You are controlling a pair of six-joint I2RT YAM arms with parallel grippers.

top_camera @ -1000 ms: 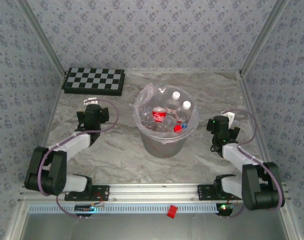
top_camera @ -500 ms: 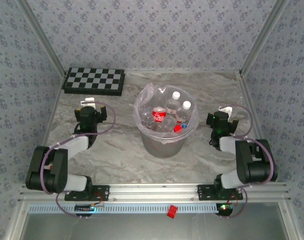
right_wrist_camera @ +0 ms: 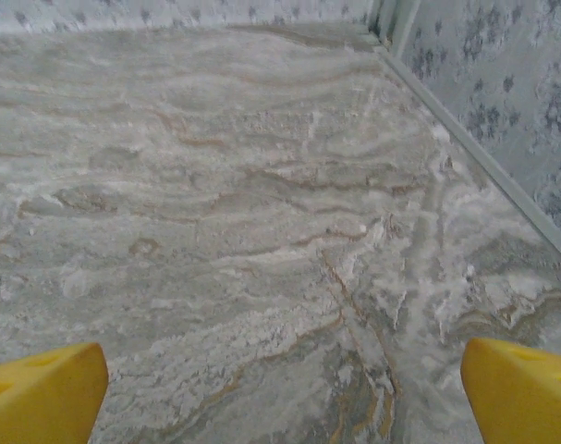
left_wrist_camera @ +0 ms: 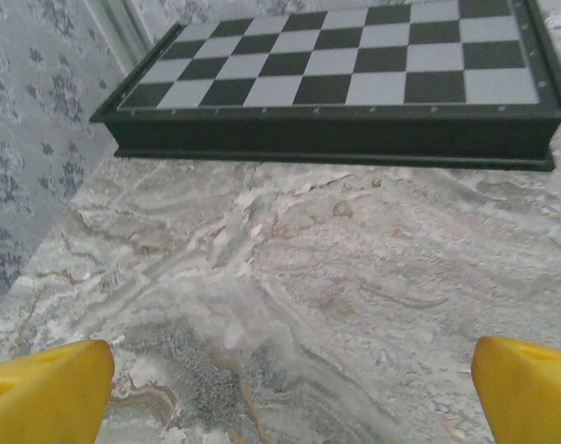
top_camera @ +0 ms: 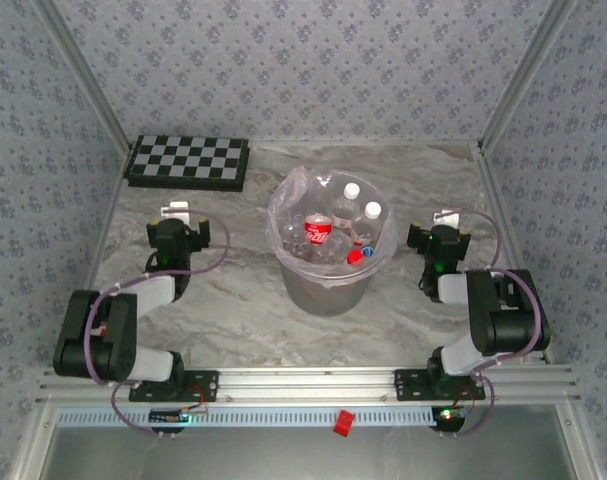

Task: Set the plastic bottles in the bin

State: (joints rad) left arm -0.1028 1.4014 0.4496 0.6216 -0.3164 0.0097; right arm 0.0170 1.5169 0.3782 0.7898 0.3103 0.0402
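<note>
Patterned grey wallpaper [top_camera: 303, 60] closes in a marbled counter [top_camera: 233, 310], where a round grey bin [top_camera: 328, 292] lined with a thin clear bag stands at the centre between two robot arms. The plastic bottles [top_camera: 318, 232] lie heaped inside it, with red labels and white, red and blue caps showing near the rim. The left pincer [left_wrist_camera: 287, 388] hangs open just above the counter to the left of the bin. Its yellow fingertips [left_wrist_camera: 44, 388] are spread wide with nothing between them, facing a black-and-white chequered board [left_wrist_camera: 354, 83] at the far left. The right pincer [right_wrist_camera: 285, 393] is likewise spread open and empty, low over the stone near the right wall. Both sit well apart from the bin. The sorting looks as good as done, and the step in hand appears to be settling the arms. Doing that well calls for keeping both pincers wide of the loose bag, steering the left one short of the board's edge, and leaving the bin unjostled.
</note>
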